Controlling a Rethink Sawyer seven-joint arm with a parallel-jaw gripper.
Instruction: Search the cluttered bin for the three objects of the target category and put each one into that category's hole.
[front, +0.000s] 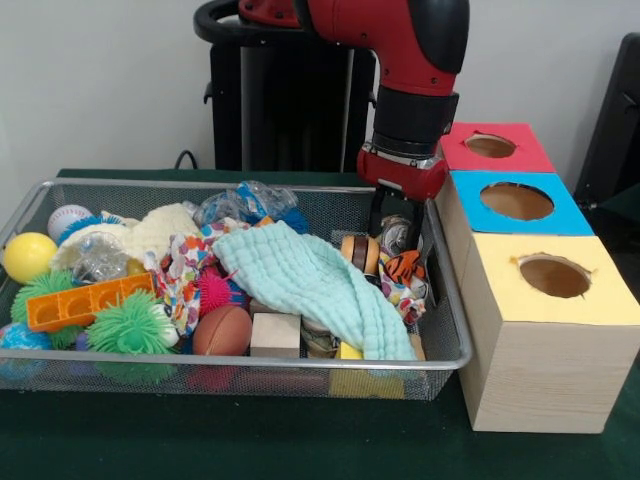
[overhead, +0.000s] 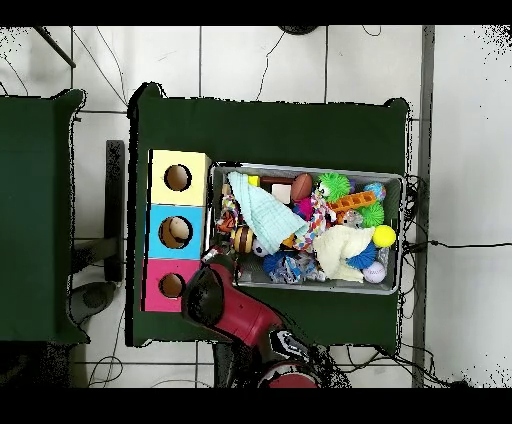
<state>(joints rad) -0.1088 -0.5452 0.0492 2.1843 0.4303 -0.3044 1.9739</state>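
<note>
The wire-mesh bin (front: 250, 366) is full of toys; it also shows in the overhead view (overhead: 300, 168). My gripper (front: 403, 252) is lowered into the bin's right end, next to the boxes. Its jaws stand apart, one on each side of a pale thing; the orange black-striped tiger (front: 405, 267) lies on the pile in front of them. In the overhead view the red arm (overhead: 235, 305) covers the gripper. A small yellow shape (front: 348, 350) shows under the cloth at the front rim; I cannot tell whether it is the duck. The orange-tan figure is hidden.
Three boxes with round holes stand right of the bin: yellow (front: 555, 277), blue (front: 517, 201), red (front: 490, 146). A mint cloth (front: 310, 280) covers the middle. A striped wooden bead (front: 360, 253), an American football, a green spiky ball (front: 130, 325) and a yellow ball (front: 28, 255) lie around.
</note>
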